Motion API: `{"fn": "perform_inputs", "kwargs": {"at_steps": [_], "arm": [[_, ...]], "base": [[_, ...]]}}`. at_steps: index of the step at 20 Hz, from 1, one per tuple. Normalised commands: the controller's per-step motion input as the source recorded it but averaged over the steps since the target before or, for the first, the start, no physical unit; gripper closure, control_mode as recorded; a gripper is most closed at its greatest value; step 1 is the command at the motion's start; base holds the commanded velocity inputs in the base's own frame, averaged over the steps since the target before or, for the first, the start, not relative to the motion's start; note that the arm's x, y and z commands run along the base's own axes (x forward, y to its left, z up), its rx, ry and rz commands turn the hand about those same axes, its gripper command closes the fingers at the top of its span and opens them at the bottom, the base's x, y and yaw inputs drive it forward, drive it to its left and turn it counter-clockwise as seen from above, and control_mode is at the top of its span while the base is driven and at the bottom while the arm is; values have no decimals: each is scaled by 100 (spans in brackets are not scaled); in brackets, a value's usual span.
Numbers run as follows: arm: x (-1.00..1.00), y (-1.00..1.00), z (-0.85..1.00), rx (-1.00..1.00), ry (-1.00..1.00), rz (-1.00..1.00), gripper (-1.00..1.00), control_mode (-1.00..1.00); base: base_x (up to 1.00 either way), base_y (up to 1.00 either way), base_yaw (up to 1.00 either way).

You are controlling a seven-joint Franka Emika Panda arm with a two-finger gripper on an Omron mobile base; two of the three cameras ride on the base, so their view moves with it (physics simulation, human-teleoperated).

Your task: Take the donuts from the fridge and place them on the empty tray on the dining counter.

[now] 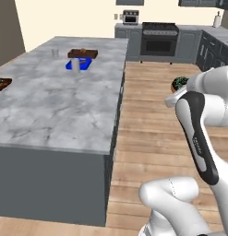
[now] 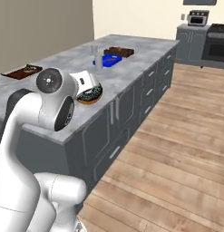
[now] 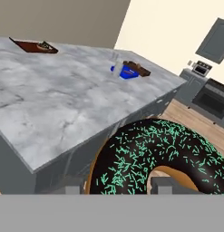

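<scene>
The tool (image 3: 118, 186) is pinching a donut (image 3: 154, 158), its dark chocolate icing and green sprinkles lying just ahead of the fingertips (image 3: 161, 185) in the hand view; from the right base camera the donut (image 2: 90, 95) hangs at the tool's end over the floor by the near part of the marble dining counter (image 2: 131, 63). Far ahead of the tool, across the counter, a dark reddish-brown tray (image 3: 34, 46) sits by the far edge, and off to the other side a bright blue tray (image 3: 127, 71) lies with a brown tray (image 3: 137, 68) and a glass (image 2: 98, 62) close by
</scene>
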Motion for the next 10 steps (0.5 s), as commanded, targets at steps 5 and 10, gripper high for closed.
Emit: {"fn": "perform_inputs", "kwargs": {"at_steps": [5,10], "arm": [[0,0,0,0,0,0,100,100],[0,0,0,0,0,0,100,100]], "base": [[0,100,-1],[0,100,-4]]}}
